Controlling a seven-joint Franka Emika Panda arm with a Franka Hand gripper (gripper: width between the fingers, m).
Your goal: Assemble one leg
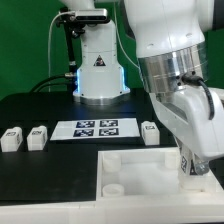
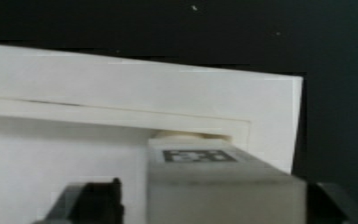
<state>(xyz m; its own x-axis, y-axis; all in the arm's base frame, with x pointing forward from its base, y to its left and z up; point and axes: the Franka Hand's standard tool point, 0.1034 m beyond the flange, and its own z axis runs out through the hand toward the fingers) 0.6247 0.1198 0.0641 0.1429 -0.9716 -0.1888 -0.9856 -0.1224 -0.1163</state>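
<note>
Green backdrop fills the upper part of the exterior view, behind a black surface (image 1: 30, 105) that carries everything. Across the middle of that frame lies the thin flat white marker board (image 1: 97, 127) with its tags. Three small white blocky plastic legs with black-and-white tags stand loose: two at the left edge (image 1: 12, 138) (image 1: 37, 136) and one right of centre (image 1: 151, 132). A large white square tray with round corner sockets (image 1: 125, 170) fills the lower part of the frame. The white arm descends at the right, and its hand (image 1: 193, 172) sits low over the tray's right side, where a fourth white leg (image 1: 189, 171) appears to be between its fingers, though the arm hides much of it.

In the wrist view, the fourth leg (image 2: 206, 170) stands in the lower centre of the frame, tag face toward the camera, with the dark fingers (image 2: 98, 203) at either side of it; the hand (image 2: 206, 205) looks to be opening around the leg. The leg's far end reaches the inner rim of the tray (image 2: 87, 90), near its right corner.

The likely risk is misalignment: if the leg's end is off the socket's centre, pressing down could jam it on the rim, tilt it in the grip, or shove the tray across the surface.
</note>
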